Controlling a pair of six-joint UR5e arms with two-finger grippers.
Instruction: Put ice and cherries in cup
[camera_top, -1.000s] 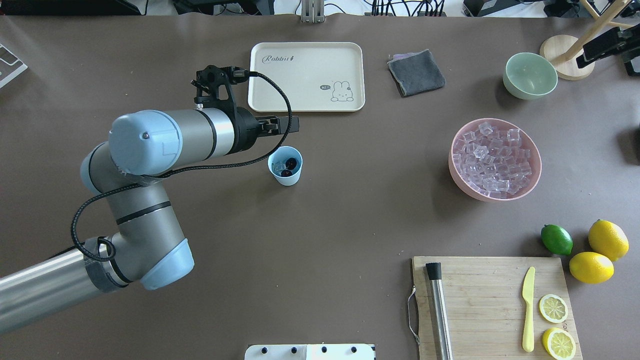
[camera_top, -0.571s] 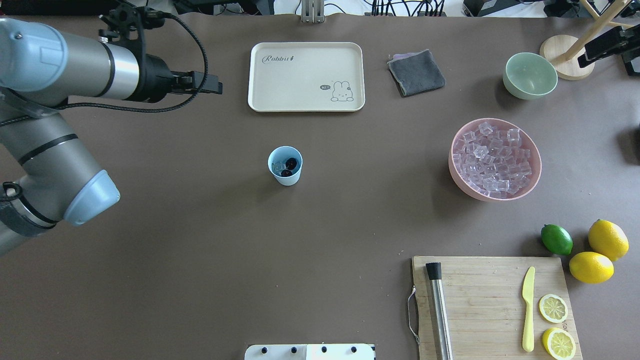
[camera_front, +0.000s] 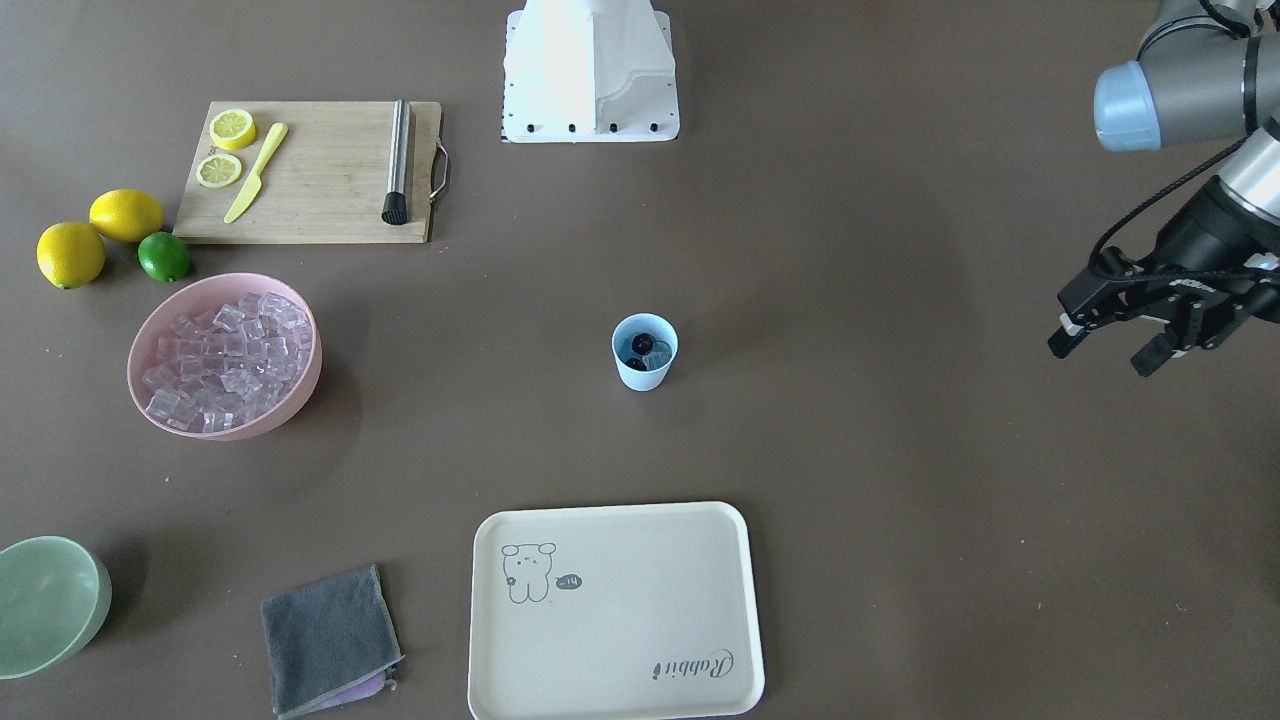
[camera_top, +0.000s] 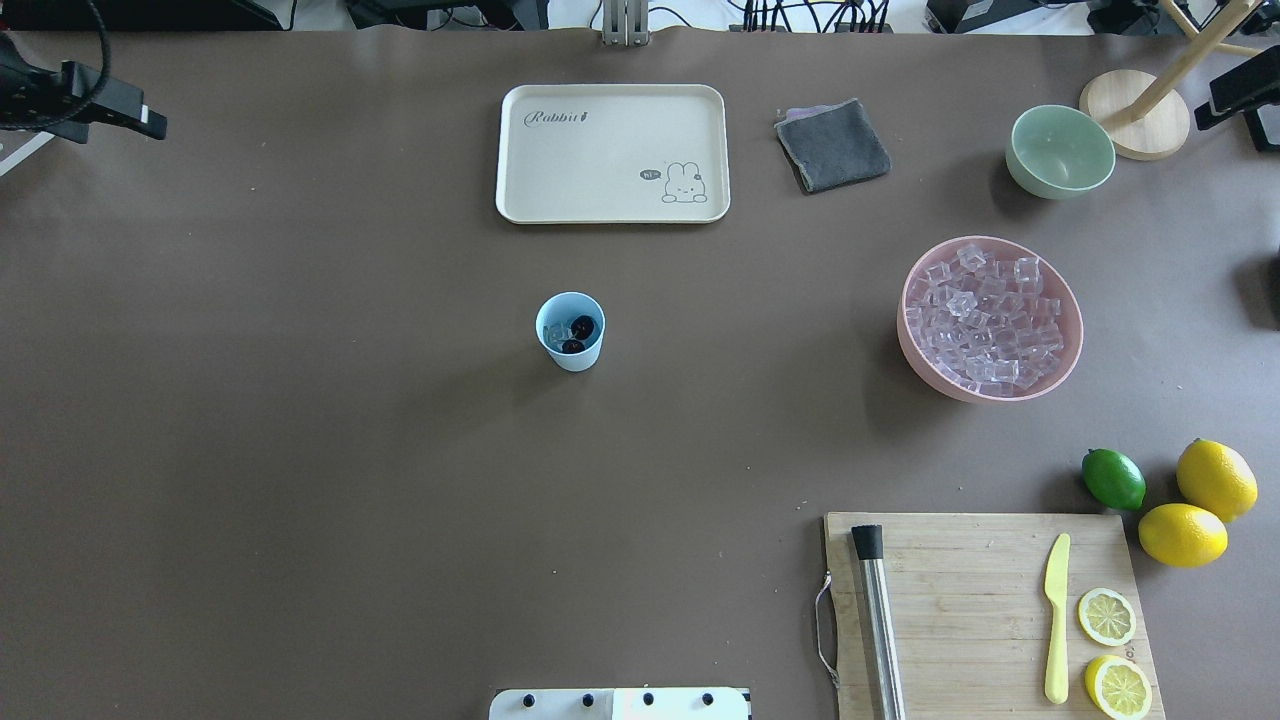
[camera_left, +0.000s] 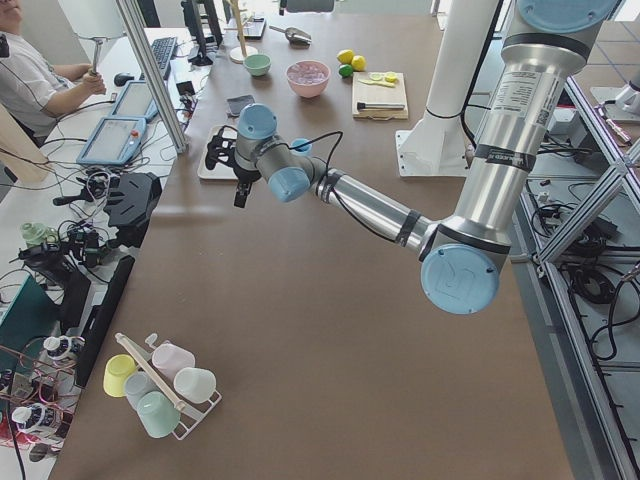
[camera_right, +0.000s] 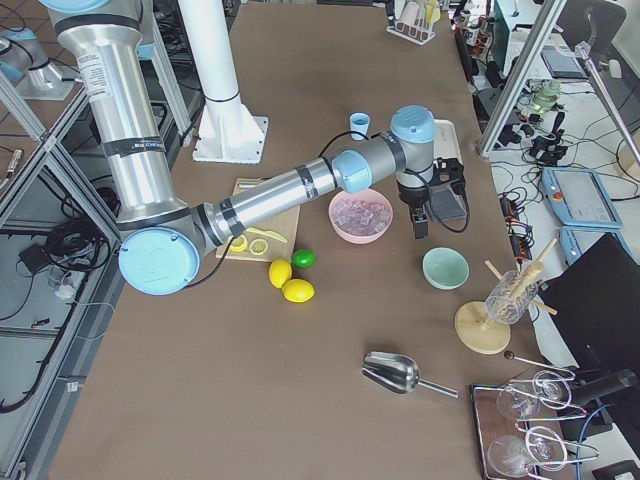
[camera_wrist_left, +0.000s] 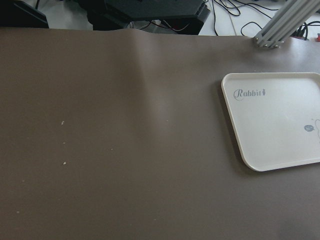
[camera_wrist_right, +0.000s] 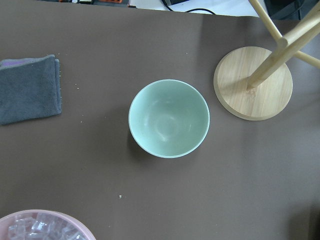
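Note:
The pale blue cup (camera_top: 570, 332) stands upright mid-table and also shows in the front view (camera_front: 644, 352). Two dark cherries (camera_top: 578, 334) lie inside it beside a clear ice cube (camera_top: 552, 334). Many more ice cubes (camera_top: 990, 320) fill the pink bowl (camera_top: 1070, 360) to the right. My left gripper (camera_front: 1102, 355) is open and empty, far from the cup on the robot's left side of the table. In the overhead view only its tip (camera_top: 140, 115) shows, at the top left edge. My right gripper (camera_top: 1235, 95) shows as a dark shape at the top right; it is open.
A cream tray (camera_top: 612, 152) lies beyond the cup, with a grey cloth (camera_top: 832, 145) and a pale green bowl (camera_top: 1060, 150) to its right. A wooden stand (camera_top: 1135, 115) is at the far right. A cutting board (camera_top: 985, 610) carries a muddler, knife and lemon slices; a lime (camera_top: 1113, 478) and lemons lie beside it.
My left arm has pulled back from above the cup to the far top left of the overhead view. The cup and its contents have not moved. The right gripper shifted slightly right.

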